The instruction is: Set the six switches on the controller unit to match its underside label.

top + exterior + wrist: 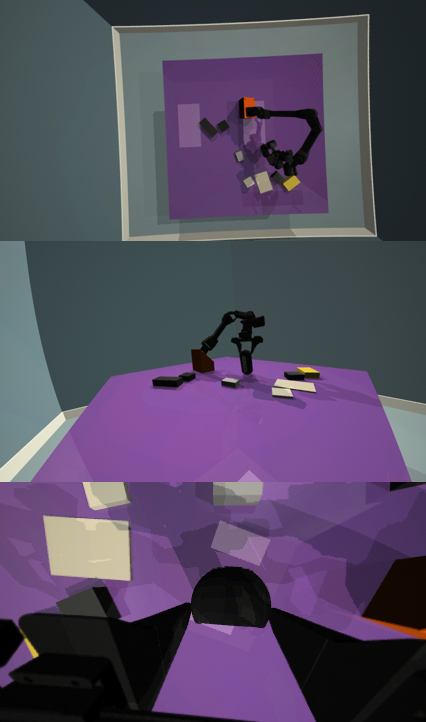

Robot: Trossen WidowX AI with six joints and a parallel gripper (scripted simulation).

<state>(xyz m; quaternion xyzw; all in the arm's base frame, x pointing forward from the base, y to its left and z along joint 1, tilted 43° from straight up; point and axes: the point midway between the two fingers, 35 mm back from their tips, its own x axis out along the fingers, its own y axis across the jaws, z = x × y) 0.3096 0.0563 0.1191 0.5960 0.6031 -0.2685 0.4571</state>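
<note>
The dark grey controller unit [246, 362] [231, 596] hangs a little above the purple bench [167, 426] [191, 191], its long side nearly upright and slightly tilted. My gripper [246, 352] [229, 610] is shut on it, one finger on each side near its upper part. In the exterior view a column of small pale marks runs along the face turned to that camera; they are too small to read. The wrist view shows only a dark rounded end of the unit. The switch positions and the label squares cannot be made out.
A cream plate [263, 182] [295, 385], a small cream tile [248, 182], a dark block [277, 176] and a yellow block [291, 183] lie near the arm. A small grey block [239, 156] and two black blocks [208, 127] [223, 125] lie farther left. The orange base [249, 103] stands behind.
</note>
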